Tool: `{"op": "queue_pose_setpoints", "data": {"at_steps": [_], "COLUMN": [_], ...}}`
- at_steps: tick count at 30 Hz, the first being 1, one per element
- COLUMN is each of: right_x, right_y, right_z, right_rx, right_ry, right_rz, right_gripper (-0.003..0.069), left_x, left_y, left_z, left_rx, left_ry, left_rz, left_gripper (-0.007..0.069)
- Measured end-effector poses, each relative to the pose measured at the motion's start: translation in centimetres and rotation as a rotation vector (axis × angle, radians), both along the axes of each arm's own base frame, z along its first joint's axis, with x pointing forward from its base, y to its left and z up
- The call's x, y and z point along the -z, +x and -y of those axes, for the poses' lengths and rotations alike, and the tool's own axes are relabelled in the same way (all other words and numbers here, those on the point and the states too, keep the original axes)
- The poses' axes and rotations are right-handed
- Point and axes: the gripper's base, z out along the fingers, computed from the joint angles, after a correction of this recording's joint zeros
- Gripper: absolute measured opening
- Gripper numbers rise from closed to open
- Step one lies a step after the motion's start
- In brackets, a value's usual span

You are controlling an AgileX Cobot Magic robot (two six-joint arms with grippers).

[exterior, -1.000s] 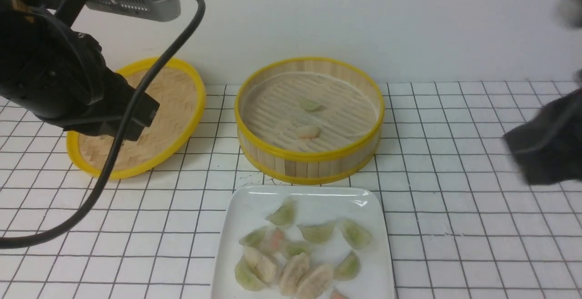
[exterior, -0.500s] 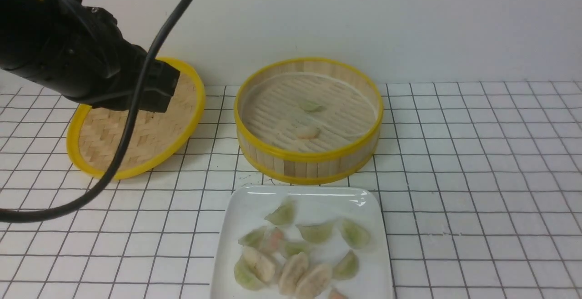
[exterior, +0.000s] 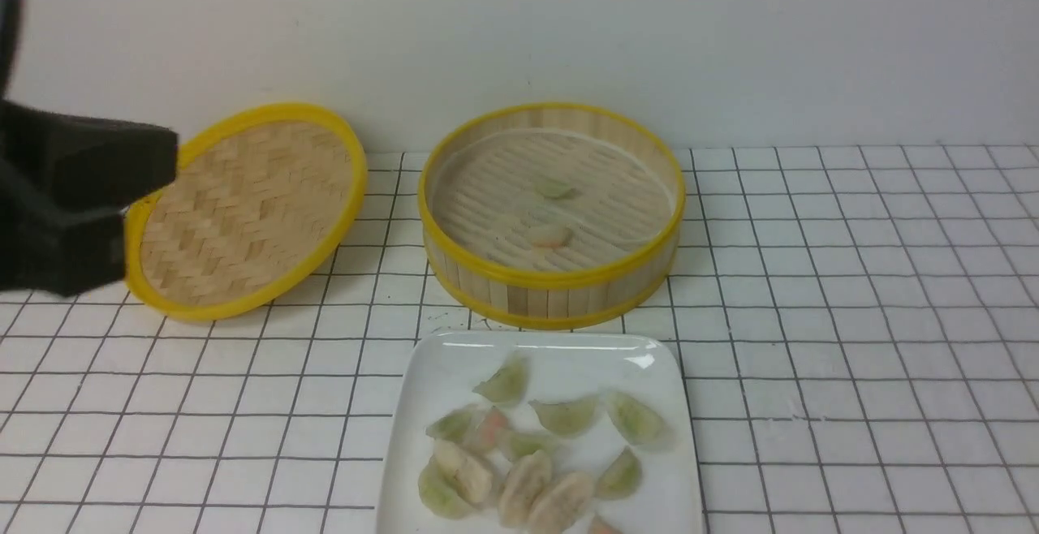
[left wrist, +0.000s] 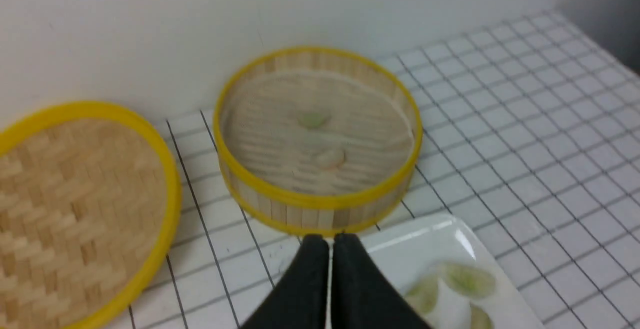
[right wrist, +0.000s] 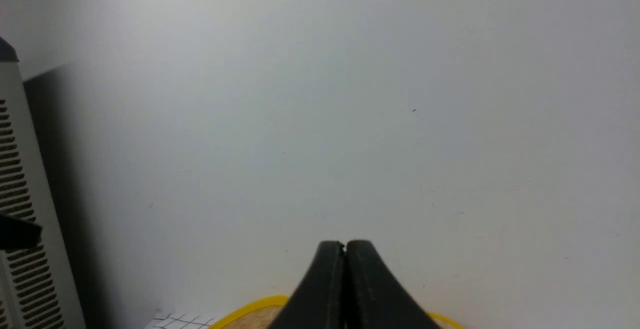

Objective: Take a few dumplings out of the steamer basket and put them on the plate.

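The steamer basket (exterior: 552,278) stands at the back centre and holds a green dumpling (exterior: 554,188) and a pinkish dumpling (exterior: 550,235). The white plate (exterior: 454,363) lies in front of it with several dumplings (exterior: 560,416) on it. My left arm (exterior: 73,193) is a blurred black shape at the far left. In the left wrist view my left gripper (left wrist: 330,238) is shut and empty, held high above the table at the far left. My right gripper (right wrist: 345,244) is shut and empty, facing the wall; it is out of the front view.
The shallow woven lid (exterior: 243,209) lies left of the basket, tilted against the wall. The white gridded tabletop (exterior: 852,315) stretches to the right. A grey vented device (right wrist: 20,219) shows at the edge of the right wrist view.
My left arm has swung back from in front of the lid to the far left edge. My right arm, seen at the right edge one second ago, has left the front view.
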Motion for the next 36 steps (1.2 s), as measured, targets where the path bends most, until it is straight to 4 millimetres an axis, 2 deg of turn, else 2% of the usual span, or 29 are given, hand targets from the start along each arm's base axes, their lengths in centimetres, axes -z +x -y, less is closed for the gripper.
{"op": "queue_pose_setpoints", "data": {"at_steps": [3, 11, 16, 20, 22, 25, 28, 29, 30, 31, 32, 34, 36], "right_x": [0.0, 0.0, 0.0, 0.0, 0.0, 0.0, 0.0, 0.0, 0.0, 0.0, 0.0, 0.0, 0.0], "right_y": [0.0, 0.0, 0.0, 0.0, 0.0, 0.0, 0.0, 0.0, 0.0, 0.0, 0.0, 0.0, 0.0], "right_z": [0.0, 0.0, 0.0, 0.0, 0.0, 0.0, 0.0, 0.0, 0.0, 0.0, 0.0, 0.0, 0.0], "right_rx": [0.000, 0.000, 0.000, 0.000, 0.001, 0.001, 0.002, 0.002, 0.004, 0.005, 0.005, 0.005, 0.005], "right_ry": [0.000, 0.000, 0.000, 0.000, -0.001, -0.001, -0.004, -0.005, -0.010, -0.011, -0.011, -0.013, -0.014], "right_rz": [0.000, 0.000, 0.000, 0.000, 0.000, 0.001, 0.004, 0.004, 0.006, 0.007, 0.007, 0.008, 0.009], "right_gripper": [-0.0013, -0.0013, -0.0013, -0.0013, -0.0013, -0.0013, -0.0013, -0.0013, -0.0013, -0.0013, -0.0013, -0.0013, -0.0013], "left_x": [1.2, 3.0, 3.2, 3.5, 4.3, 6.6, 10.4, 11.0, 13.4, 14.8, 15.1, 18.5, 20.1], "left_y": [-3.0, -8.1, -9.4, -9.3, -8.9, -8.3, -7.9, -7.8, -7.6, -7.4, -7.4, -7.0, -6.8], "left_z": [-1.0, -2.5, -2.9, -3.1, -3.3, -3.7, -4.4, -4.4, -4.6, -4.8, -4.8, -4.9, -4.9], "left_rx": [-0.024, -0.029, -0.034, -0.048, -0.070, -0.161, -0.287, -0.296, -0.350, -0.375, -0.379, -0.407, -0.406], "left_ry": [-0.039, -0.088, -0.075, -0.034, 0.010, 0.051, 0.067, 0.068, 0.075, 0.080, 0.080, 0.095, 0.105], "left_rz": [0.110, 0.260, 0.317, 0.323, 0.323, 0.330, 0.322, 0.313, 0.295, 0.281, 0.278, 0.213, 0.167], "left_gripper": [-0.0006, -0.0006, -0.0006, -0.0006, -0.0006, -0.0006, -0.0006, -0.0006, -0.0006, -0.0006, -0.0006, -0.0006, -0.0006]}}
